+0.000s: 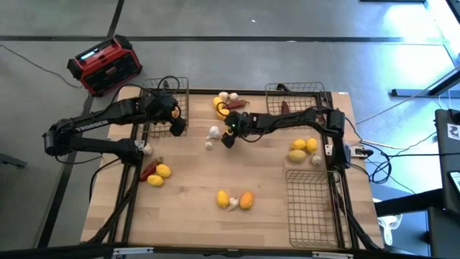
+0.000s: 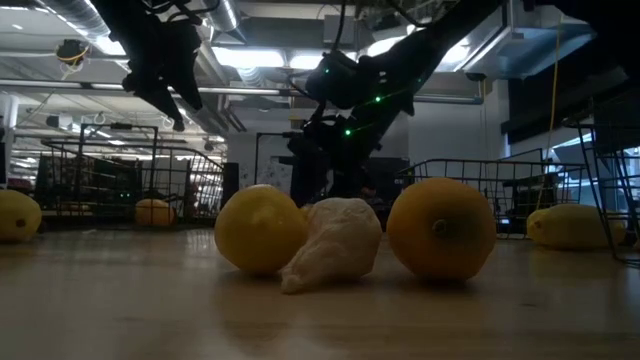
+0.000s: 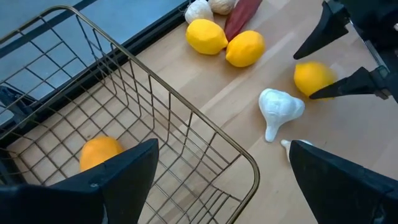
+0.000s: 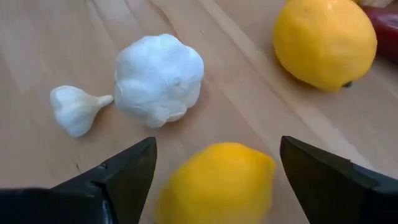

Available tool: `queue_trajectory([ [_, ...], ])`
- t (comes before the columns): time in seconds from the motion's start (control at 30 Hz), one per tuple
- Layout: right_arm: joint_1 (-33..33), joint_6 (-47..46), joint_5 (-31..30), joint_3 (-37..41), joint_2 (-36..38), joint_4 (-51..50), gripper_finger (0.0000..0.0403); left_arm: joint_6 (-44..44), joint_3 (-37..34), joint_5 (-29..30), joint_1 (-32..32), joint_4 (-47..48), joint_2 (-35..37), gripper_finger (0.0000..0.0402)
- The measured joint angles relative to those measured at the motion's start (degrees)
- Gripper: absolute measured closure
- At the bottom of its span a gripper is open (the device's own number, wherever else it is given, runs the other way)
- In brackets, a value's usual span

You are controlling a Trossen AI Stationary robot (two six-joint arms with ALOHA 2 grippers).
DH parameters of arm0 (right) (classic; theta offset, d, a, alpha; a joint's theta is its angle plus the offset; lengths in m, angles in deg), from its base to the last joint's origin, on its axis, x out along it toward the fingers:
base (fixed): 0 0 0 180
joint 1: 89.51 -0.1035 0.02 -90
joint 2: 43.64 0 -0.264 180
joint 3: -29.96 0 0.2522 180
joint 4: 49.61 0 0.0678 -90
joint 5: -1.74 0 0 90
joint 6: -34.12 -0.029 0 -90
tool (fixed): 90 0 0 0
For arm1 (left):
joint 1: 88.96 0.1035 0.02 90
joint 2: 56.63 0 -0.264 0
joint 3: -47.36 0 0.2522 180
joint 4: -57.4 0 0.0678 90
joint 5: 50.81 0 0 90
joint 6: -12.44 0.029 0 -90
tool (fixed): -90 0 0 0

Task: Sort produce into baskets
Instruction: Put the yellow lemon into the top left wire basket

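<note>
Our right gripper [image 4: 214, 180], released, straddles a yellow lemon [image 4: 214, 186] at desk centre, garlic bulb [image 4: 160, 79] at its ten o'clock; clenching comes next. Left gripper [image 3: 214, 180], released, hovers over the left basket [image 3: 155, 118].

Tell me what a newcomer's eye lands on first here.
The right pincer hangs open mid-table around a yellow lemon, beside two white garlic bulbs. The left pincer hovers open over the rim of the far-left wire basket, which holds one orange fruit. A red-and-black box sits off the table's far-left corner.
</note>
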Motion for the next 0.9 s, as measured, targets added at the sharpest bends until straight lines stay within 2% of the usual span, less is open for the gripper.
queue_trajectory([
  [0.2, -0.11, 1.07, 1.26, 0.00, 0.48, -4.23, 0.0068, 0.15, 0.00, 0.00, 0.00, 0.01, 0.00, 0.0045],
  [0.7, 0.07, 2.27, 0.09, 0.02, 1.11, -14.26, 0.0070, 0.11, 0.00, 0.00, 0.00, -0.01, 0.02, 0.0045],
  [0.8, 0.07, 3.37, 0.09, 0.02, 1.11, -15.85, 0.0091, 0.13, 0.00, 0.00, 0.00, -0.01, 0.00, 0.0045],
  [0.9, 0.07, 5.21, 0.40, 0.02, 1.11, -16.07, 0.0131, 0.07, 0.00, 0.01, 0.00, -0.07, 0.00, 0.0045],
])
